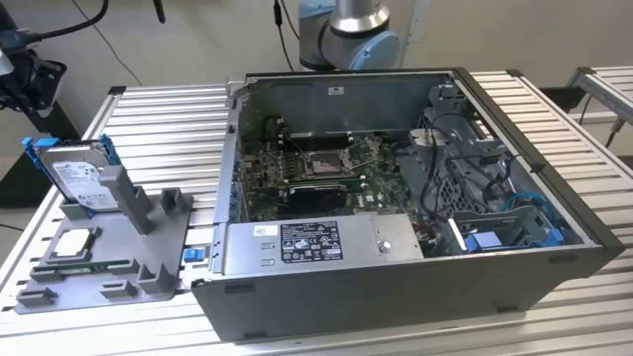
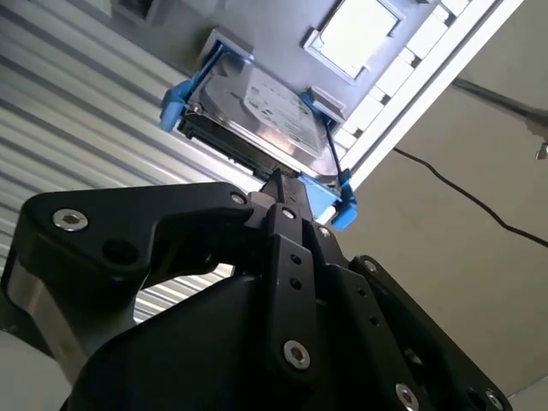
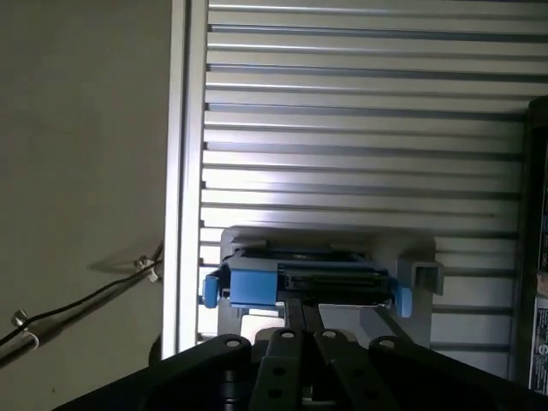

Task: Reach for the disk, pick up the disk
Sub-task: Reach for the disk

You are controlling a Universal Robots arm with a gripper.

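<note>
The disk (image 1: 79, 178) is a silver hard drive with a white label in a bright blue bracket. It leans upright at the far end of a grey tray (image 1: 163, 222) at the exterior view's left. My gripper (image 1: 28, 89) hangs just beyond it, near the table's corner. In both wrist views the black fingers point at the disk's (image 2: 265, 111) near edge and blue bracket. The gripper (image 2: 281, 184) is shut with nothing between the fingertips, a short gap from the disk (image 3: 300, 278). From the first wrist camera the gripper (image 3: 304, 306) lines up with the middle of that edge.
A small square silver chip (image 1: 74, 243) lies on the tray in front of the disk, among upright grey posts (image 1: 129, 196). An open computer case (image 1: 396, 222) takes up the middle and right of the slatted metal table (image 1: 168, 119). The arm's base (image 1: 351, 30) stands behind it.
</note>
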